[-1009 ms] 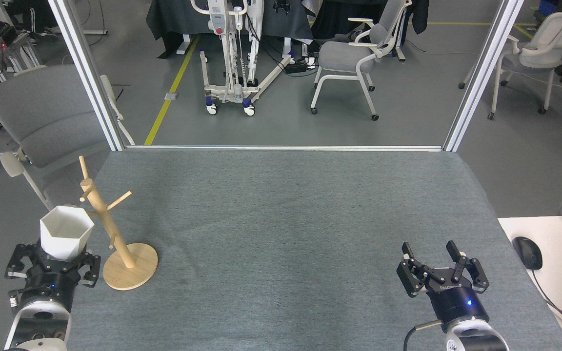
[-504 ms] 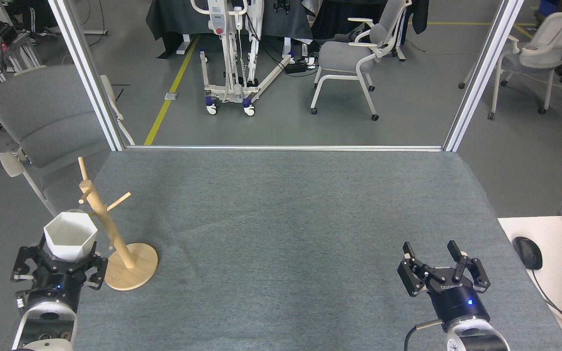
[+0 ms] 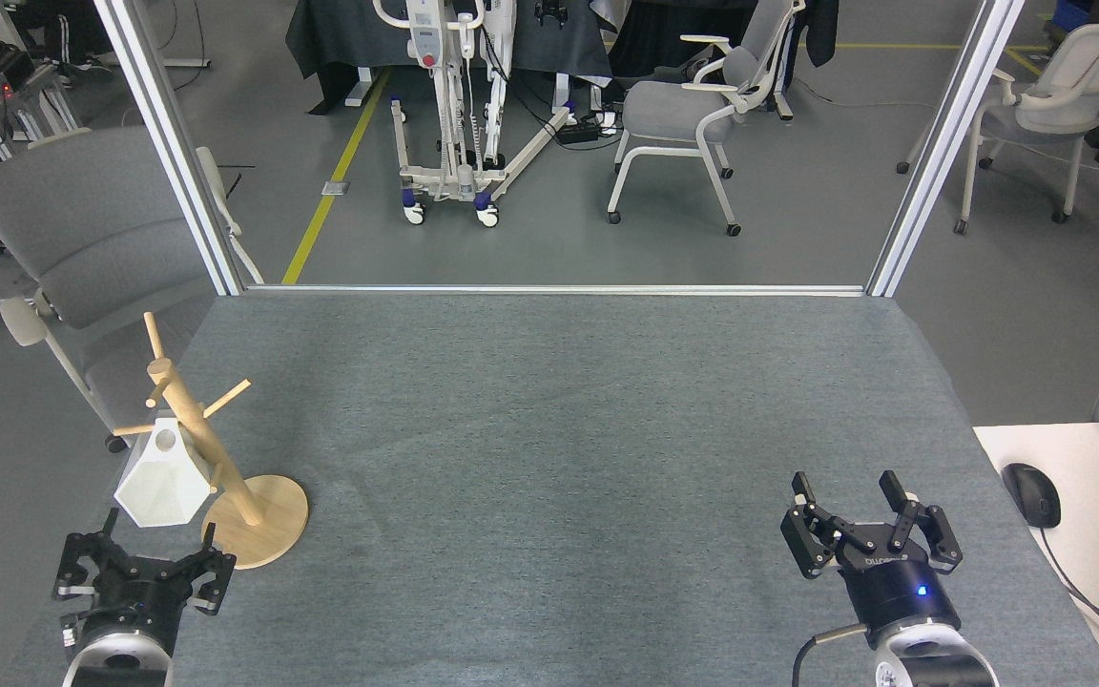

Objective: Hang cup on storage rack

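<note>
The white faceted cup (image 3: 165,477) hangs by its handle on a low left peg of the wooden storage rack (image 3: 211,458), the handle up and the body below. The rack's round base (image 3: 268,525) sits on the grey table at the left. My left gripper (image 3: 141,561) is below the cup, apart from it, open and holding nothing. My right gripper (image 3: 855,508) stands open near the front right of the table, nothing between its fingers.
The grey mat-covered table (image 3: 559,429) has metal frame posts at its far corners. A grey chair (image 3: 82,248) stands left of the rack. A white side desk with a mouse (image 3: 1031,494) and keyboard lies at the right.
The left gripper let go of the cup and drew back toward me. The cup, held upright before, now hangs by its handle on the rack peg. The right arm barely moved.
</note>
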Robot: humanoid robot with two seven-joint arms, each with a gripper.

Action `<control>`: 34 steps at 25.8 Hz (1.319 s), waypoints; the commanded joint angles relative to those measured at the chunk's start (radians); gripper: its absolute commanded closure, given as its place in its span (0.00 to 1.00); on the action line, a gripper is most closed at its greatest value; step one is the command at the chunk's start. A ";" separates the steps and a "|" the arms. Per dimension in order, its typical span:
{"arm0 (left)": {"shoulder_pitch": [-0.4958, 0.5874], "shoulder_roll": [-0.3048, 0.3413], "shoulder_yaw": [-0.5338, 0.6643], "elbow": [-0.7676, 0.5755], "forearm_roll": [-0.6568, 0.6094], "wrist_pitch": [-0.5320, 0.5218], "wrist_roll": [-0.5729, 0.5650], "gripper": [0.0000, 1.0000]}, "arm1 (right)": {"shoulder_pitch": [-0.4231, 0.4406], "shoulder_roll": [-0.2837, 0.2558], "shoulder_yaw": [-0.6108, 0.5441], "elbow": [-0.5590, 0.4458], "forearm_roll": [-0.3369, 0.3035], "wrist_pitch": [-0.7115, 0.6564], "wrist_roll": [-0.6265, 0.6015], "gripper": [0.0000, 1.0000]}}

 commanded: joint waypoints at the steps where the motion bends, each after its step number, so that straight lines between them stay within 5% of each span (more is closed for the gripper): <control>1: 0.018 0.000 0.001 0.041 0.002 -0.001 0.018 0.01 | 0.001 -0.005 0.000 0.000 0.000 0.001 0.000 0.01; 6: 0.031 -0.025 0.000 0.044 0.017 -0.009 0.040 0.01 | -0.001 -0.006 -0.002 0.000 0.001 0.004 0.001 0.01; 13: 0.022 -0.204 -0.115 0.017 0.103 -0.041 0.069 0.01 | -0.030 -0.014 0.000 0.000 0.000 0.044 0.001 0.01; 20: -0.041 -0.209 -0.387 -0.091 0.388 0.055 0.060 0.01 | -0.027 -0.020 0.001 0.001 0.001 0.061 0.003 0.01; 34: 0.009 -0.206 -0.465 -0.232 0.396 0.135 0.053 0.01 | -0.056 -0.014 0.009 0.063 0.000 0.061 -0.002 0.01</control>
